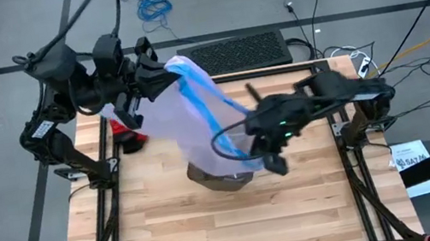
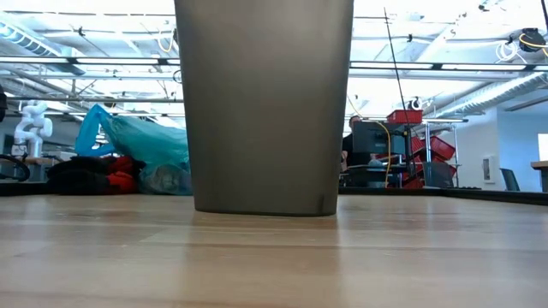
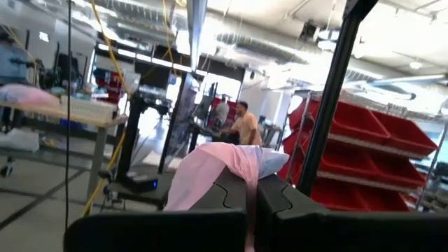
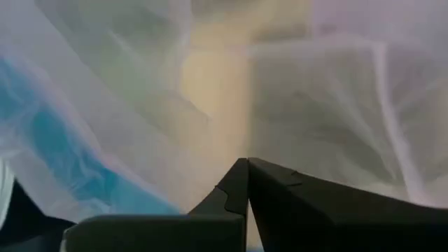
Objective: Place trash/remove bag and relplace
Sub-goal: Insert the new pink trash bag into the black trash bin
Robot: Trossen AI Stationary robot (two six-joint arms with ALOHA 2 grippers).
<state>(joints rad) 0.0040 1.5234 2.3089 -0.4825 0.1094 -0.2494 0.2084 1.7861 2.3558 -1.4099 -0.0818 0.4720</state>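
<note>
— Wooden table (image 1: 173, 239), grey bin (image 2: 265, 103) mid-table. Where's the teal bag (image 2: 145, 141)?

— Slumped behind the bin at its 9 o'clock in the low view. It lies lengthwise across the tabletop with its peak up.

— Risks?

— Left gripper (image 1: 156, 67) at 10 o'clock pinches the pink bag; right gripper (image 1: 265, 151) at centre is shut beside the film, not holding it. Taut film could tear or slip, and the mouth could miss the rim.
</note>
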